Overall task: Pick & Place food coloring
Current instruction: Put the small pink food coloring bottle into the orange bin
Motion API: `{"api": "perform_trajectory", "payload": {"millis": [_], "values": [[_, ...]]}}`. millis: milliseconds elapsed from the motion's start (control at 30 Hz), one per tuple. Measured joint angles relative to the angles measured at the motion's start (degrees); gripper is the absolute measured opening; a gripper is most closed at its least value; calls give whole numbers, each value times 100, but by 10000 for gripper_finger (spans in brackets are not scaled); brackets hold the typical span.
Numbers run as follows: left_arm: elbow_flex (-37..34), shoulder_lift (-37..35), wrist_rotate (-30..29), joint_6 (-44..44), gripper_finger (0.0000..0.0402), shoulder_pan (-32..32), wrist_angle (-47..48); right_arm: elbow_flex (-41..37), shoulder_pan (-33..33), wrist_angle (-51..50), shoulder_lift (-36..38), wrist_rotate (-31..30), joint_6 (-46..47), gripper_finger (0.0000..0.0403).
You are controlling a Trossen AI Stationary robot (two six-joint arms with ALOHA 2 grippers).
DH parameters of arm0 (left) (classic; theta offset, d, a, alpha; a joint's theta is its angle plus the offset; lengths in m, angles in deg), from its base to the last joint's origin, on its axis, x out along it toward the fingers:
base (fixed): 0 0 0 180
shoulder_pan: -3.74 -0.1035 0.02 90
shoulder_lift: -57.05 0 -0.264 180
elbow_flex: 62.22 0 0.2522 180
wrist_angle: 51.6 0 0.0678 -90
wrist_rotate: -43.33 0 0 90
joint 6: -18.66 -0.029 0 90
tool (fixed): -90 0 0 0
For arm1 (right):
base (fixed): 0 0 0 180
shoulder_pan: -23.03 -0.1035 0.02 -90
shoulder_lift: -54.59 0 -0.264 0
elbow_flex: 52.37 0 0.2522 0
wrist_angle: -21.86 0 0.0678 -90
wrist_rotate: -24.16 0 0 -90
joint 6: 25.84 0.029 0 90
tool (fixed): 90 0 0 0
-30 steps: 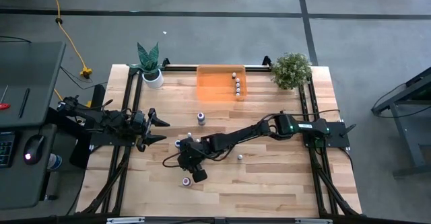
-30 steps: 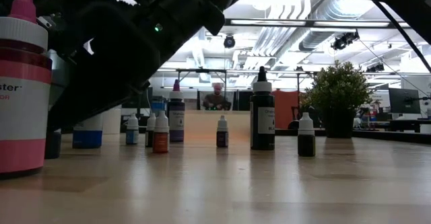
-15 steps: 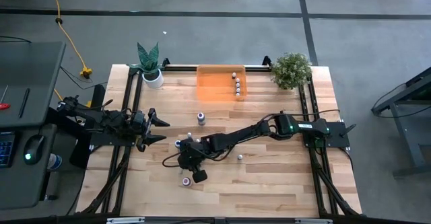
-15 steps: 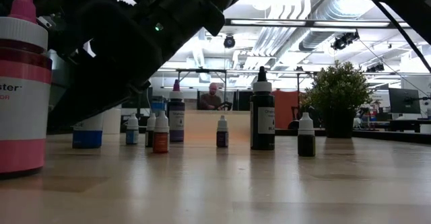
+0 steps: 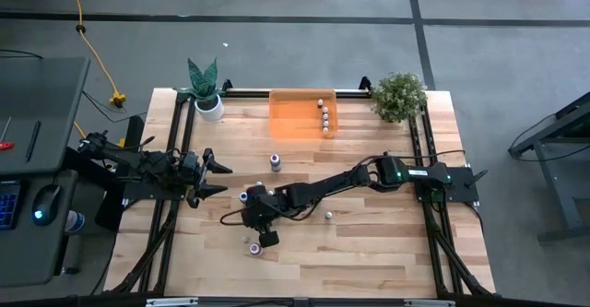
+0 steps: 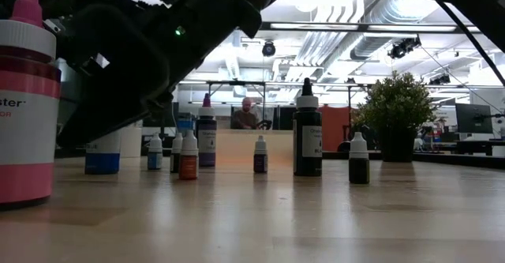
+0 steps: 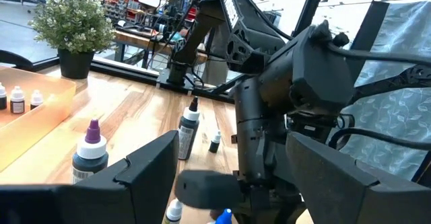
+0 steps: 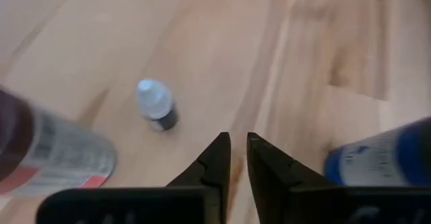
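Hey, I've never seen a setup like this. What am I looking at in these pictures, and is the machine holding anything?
It is a robot with two dark arms at a wooden table. One picture looks straight down, one looks level across the tabletop, and two come from cameras on the arms' wrists. Small food coloring bottles stand scattered on the wood, and a few sit in an orange bin. Two potted plants stand at the back. The right gripper hangs over the wood near a tiny bottle, its fingers almost together with nothing between them. The left gripper waits open at the left side, empty.
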Motion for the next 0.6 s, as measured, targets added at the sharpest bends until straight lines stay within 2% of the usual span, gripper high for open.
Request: {"api": "perform_trajectory", "payload": {"millis": [133, 300, 600], "values": [[0, -2, 0, 0, 271, 1, 0, 128, -1, -223, 0, -372, 54, 57], [0, -1, 0, 0, 271, 1, 0, 563, -1, -1109, 0, -648, 582, 67], [0, 0, 0, 0, 271, 1, 0, 1575, 64, -3338, 0, -890, 2786, 67]]}}
